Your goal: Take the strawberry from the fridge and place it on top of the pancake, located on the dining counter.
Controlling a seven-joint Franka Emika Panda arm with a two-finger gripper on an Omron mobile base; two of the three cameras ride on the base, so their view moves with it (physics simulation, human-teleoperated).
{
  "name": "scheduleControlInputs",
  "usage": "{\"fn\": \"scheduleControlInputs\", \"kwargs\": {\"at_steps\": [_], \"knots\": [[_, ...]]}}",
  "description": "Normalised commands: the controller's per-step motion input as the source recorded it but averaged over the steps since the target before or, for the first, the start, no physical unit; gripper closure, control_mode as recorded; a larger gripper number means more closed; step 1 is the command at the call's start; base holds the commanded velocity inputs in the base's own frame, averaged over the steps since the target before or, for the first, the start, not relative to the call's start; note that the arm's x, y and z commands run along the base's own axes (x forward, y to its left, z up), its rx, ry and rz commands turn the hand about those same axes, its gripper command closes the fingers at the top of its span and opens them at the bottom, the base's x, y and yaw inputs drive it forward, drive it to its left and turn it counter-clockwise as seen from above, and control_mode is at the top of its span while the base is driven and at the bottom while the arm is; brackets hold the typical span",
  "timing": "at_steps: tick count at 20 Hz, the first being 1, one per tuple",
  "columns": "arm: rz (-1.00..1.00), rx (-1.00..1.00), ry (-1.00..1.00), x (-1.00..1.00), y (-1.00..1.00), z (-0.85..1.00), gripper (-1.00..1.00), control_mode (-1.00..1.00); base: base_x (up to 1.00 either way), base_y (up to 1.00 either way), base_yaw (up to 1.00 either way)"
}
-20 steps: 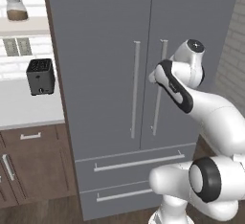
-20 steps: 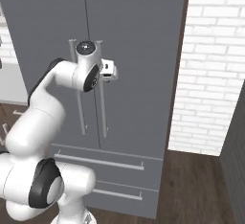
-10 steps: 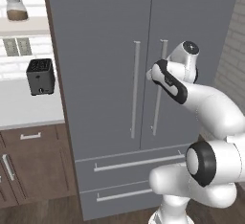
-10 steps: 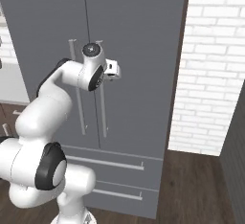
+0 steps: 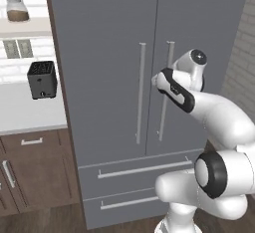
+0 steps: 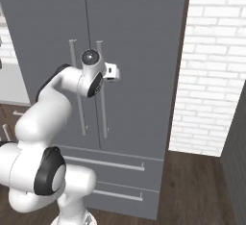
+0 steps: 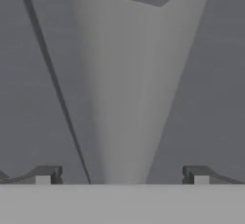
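The fridge is a tall grey cabinet with both doors shut, also seen from the other side. My gripper is open and right up against the right door's bar handle, which rises between the two fingertips. From the base, my hand sits at that handle, about halfway up the door. The strawberry is hidden behind the shut doors. The pancake and the dining counter are out of view.
Two wide drawers run along the fridge's bottom. Left of the fridge, a black toaster stands on a white worktop over brown drawer fronts. A white brick wall flanks the fridge's right.
The hand has edged slightly closer to the right door's handle while the arm's lower links turned. The jaws stay open and the doors stay shut.
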Motion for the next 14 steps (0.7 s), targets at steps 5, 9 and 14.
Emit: {"fn": "scheduleControlInputs", "kwargs": {"at_steps": [5,9,14], "knots": [[-0.01,0.0,-0.03,0.46,0.18,-0.07,1.0,-1.0,0.0,0.0,0.0],[0.0,0.0,0.01,0.35,0.0,0.0,1.0,-1.0,0.0,0.0,0.0],[-0.07,0.0,0.0,-0.58,-0.35,0.0,1.0,-1.0,0.0,0.0,0.0]]}}
